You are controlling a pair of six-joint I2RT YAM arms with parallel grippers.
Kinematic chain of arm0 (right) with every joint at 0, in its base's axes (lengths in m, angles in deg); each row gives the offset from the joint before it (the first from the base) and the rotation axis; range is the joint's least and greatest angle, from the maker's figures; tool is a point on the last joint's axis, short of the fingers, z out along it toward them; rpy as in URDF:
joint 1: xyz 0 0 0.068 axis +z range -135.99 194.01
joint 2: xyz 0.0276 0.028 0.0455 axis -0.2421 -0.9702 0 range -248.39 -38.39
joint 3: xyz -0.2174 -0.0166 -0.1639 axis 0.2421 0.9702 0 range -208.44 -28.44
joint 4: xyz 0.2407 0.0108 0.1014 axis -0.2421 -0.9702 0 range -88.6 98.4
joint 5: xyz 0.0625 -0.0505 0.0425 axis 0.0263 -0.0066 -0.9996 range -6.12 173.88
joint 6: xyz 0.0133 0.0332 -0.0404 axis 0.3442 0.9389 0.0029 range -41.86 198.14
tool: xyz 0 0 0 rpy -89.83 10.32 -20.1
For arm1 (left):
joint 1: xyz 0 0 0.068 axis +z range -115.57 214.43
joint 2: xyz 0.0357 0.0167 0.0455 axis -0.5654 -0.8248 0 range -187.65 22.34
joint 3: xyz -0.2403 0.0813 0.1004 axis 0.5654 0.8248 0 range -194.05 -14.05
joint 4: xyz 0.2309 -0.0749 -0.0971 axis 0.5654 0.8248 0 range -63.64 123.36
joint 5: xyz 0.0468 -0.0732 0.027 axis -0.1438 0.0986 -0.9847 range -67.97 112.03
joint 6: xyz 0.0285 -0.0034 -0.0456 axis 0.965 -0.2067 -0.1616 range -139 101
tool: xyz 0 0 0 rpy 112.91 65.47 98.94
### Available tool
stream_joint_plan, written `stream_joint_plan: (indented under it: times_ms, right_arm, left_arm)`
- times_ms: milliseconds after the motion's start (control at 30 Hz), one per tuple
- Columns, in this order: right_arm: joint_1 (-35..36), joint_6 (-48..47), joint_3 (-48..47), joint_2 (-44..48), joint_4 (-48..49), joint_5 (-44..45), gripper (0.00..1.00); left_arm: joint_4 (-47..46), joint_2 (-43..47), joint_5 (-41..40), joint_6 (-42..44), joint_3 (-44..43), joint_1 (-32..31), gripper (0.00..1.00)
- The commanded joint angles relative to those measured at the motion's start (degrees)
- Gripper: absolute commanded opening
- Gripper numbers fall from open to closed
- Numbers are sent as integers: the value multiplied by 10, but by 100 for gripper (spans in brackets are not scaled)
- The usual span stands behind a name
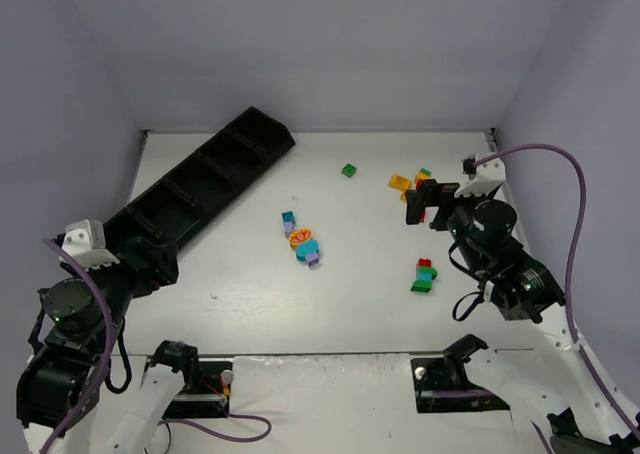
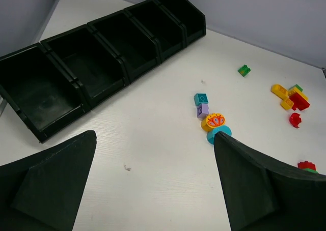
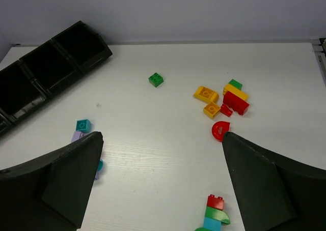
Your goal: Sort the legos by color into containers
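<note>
While the left gripper and right gripper stood open and empty, small multicoloured plastic legos lay scattered ahead.

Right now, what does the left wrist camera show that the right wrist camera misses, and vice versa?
Only left wrist: the orange printed disc and all five compartments of the black tray. Only right wrist: the green and teal layers of the stack; left wrist catches little beyond its red top. Both: the tray's far end, lone green brick, teal brick, lilac brick, red arch, yellow-red cluster.
</note>
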Motion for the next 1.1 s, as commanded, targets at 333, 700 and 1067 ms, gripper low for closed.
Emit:
stream_joint_plan:
  times_ms: [333, 700, 1067]
  right_arm:
    - [4, -58, -82, -259, 76, -24, 100]
    - [-31, -94, -277, -599, 146, -74, 71]
    - [-79, -78, -446, -827, 152, -109, 77]
  left_arm:
    - [-28, -32, 13, -36, 41, -15, 92]
    - [-77, -118, 22, -50, 66, -15, 92]
    - [-93, -126, 29, -65, 69, -15, 92]
